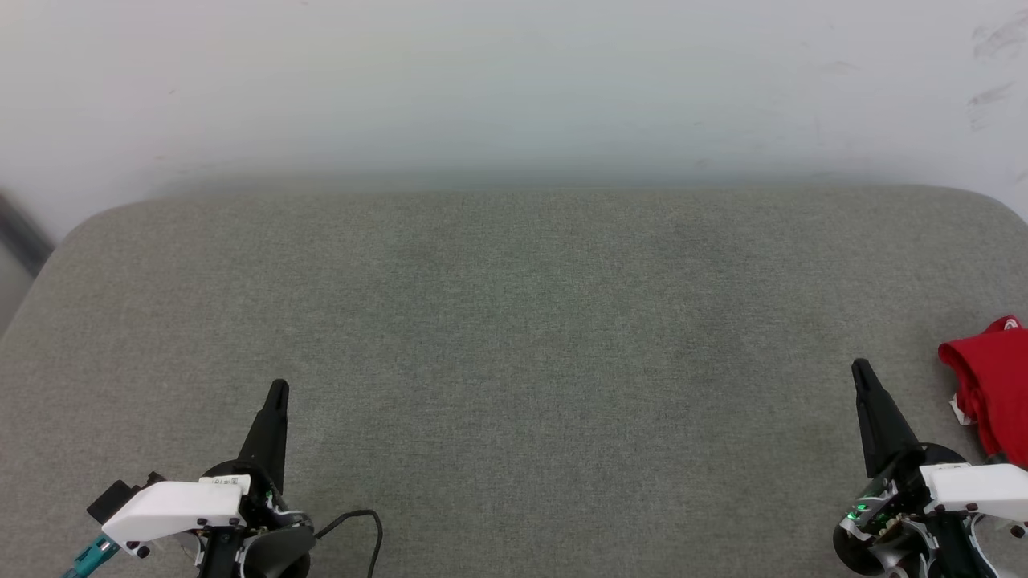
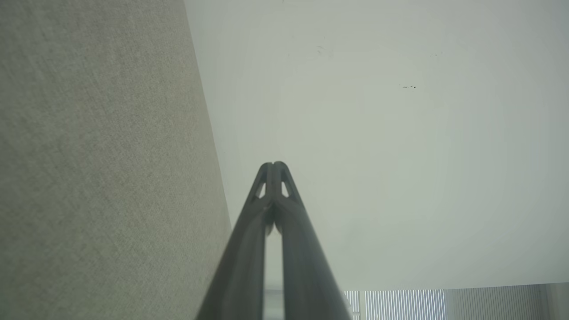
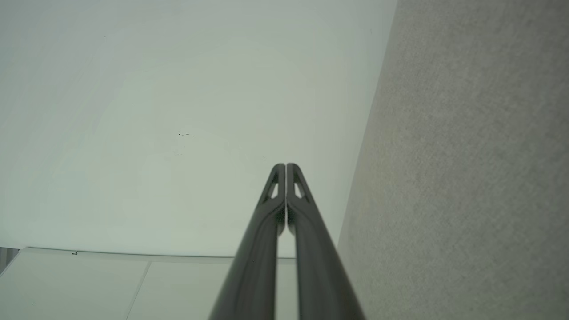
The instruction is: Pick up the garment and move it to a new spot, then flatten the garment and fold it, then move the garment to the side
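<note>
The garment (image 1: pixel 994 392), red cloth with a bit of white trim, lies bunched at the right edge of the head view on the grey padded surface (image 1: pixel 514 337), partly cut off by the frame. My right gripper (image 1: pixel 861 368) stands just left of it, apart from the cloth, fingers pressed together and empty. My left gripper (image 1: pixel 279 388) rests at the lower left, also shut with nothing in it. Both wrist views show the closed fingertips (image 2: pixel 274 165) (image 3: pixel 285 166) pointing at the pale wall beside the grey surface.
A pale wall (image 1: pixel 514 80) rises behind the grey surface. A thin black cable (image 1: pixel 363 518) loops beside my left wrist. A dark strip (image 1: pixel 20 229) shows at the far left edge, past the surface's rounded corner.
</note>
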Robot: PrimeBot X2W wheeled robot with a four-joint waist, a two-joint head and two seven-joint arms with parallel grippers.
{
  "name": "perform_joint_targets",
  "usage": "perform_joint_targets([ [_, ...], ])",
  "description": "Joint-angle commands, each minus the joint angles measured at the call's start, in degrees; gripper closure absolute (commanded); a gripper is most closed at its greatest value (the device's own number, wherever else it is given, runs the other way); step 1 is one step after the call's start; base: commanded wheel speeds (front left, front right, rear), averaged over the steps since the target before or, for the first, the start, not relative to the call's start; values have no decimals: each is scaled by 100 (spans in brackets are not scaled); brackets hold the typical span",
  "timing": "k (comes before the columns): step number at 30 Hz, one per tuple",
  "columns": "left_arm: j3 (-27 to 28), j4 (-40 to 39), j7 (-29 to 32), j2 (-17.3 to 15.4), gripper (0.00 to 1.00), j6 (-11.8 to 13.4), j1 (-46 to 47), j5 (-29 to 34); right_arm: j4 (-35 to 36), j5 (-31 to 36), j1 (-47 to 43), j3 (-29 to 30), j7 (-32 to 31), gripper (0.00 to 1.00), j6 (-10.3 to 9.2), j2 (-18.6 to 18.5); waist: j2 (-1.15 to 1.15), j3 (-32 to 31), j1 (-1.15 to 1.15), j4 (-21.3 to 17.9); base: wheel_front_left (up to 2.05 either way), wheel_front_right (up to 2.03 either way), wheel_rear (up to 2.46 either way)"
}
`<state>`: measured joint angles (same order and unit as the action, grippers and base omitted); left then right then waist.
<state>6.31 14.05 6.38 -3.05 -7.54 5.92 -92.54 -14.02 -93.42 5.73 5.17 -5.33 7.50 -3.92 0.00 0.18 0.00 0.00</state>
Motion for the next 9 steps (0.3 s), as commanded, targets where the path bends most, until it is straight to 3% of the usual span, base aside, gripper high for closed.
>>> perform_joint_targets([
  [1,23,5,7,6,100,-13,53,-17,-6,-11,79,13,-27,100,-2,15,0,0,0,0,0,0,0],
  [9,26,4,11,9,100,-13,52,-13,-7,6,78,25,-23,100,-2,24,0,0,0,0,0,0,0],
])
